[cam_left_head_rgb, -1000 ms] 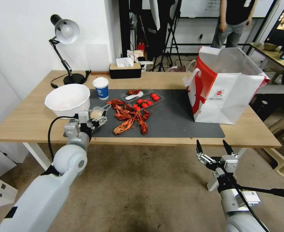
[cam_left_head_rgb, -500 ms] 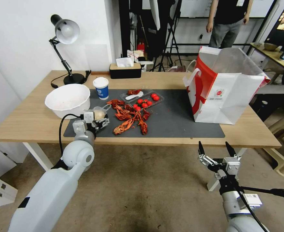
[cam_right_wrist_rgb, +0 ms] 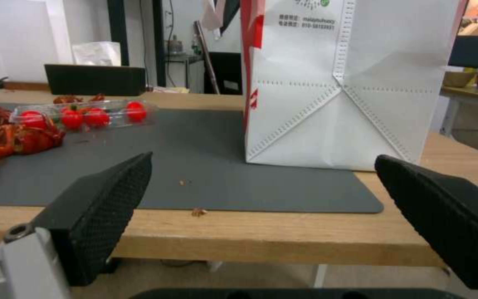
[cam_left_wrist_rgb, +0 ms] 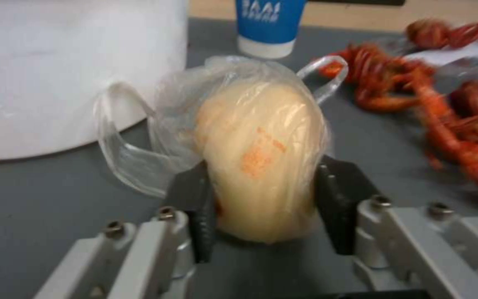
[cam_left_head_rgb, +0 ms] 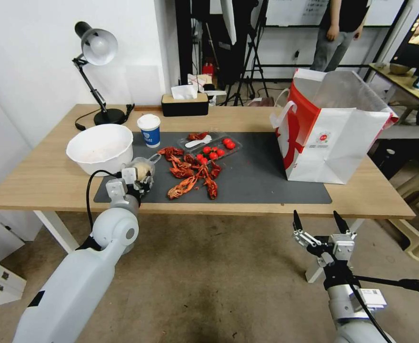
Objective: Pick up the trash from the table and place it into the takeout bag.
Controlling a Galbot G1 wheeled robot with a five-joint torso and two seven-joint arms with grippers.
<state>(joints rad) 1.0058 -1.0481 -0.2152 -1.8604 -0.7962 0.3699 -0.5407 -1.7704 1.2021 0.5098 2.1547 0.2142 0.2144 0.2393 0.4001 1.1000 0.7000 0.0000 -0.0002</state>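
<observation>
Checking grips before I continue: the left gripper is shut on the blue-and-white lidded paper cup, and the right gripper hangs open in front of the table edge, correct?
Not quite. The left gripper is shut on the small clear handled plastic bag with beige ball, as the left wrist view shows; the blue-and-white lidded paper cup stands free. The right gripper does hang open in front of the table edge.

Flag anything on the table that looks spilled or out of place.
Red crayfish lie loose on the grey mat, scattered beside the tomato tray rather than in any container. A few crumbs sit near the table's front edge. The bag and blue cup stand upright.
</observation>
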